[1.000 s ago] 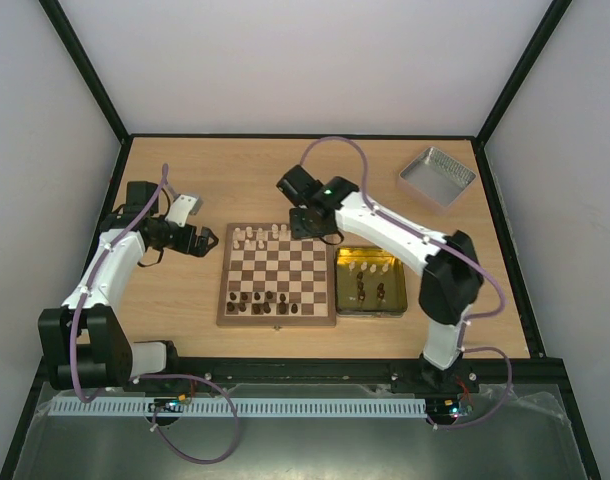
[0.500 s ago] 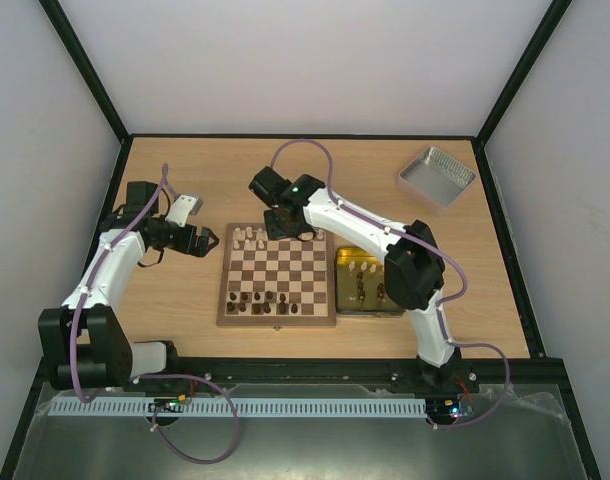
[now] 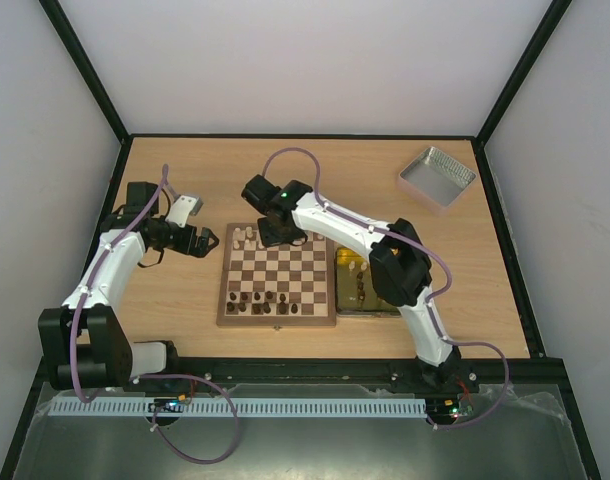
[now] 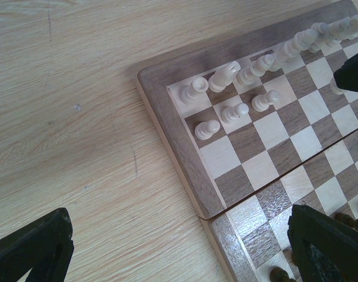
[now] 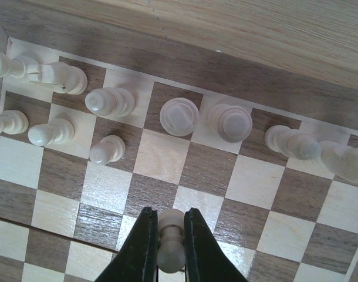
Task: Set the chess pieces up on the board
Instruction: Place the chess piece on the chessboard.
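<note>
- Setup is looking partly done: cream turned wooden pieces (image 4: pixel 267 59) are lining the far row of the square checkered wooden board (image 3: pixel 277 321), three cream pawns (image 4: pixel 235 111) are standing in front of them, and dark brown pieces (image 3: pixel 260 298) are filling the near side.
- More pieces are waiting in the yellow rectangular tin (image 3: pixel 342 262) right of the board.
- Right tool (image 5: pixel 169 226) is pinching a single cream pawn (image 5: pixel 170 258) over the board's far half; the pawn is apparently hanging upright, its long axis running along the fingers.
- Left tool (image 3: pixel 209 243) is hovering wide open and empty, just left of the board.

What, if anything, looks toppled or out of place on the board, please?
Nothing stands out: the cream pieces stand upright on the board, and the right hand grips one pawn upright.
</note>
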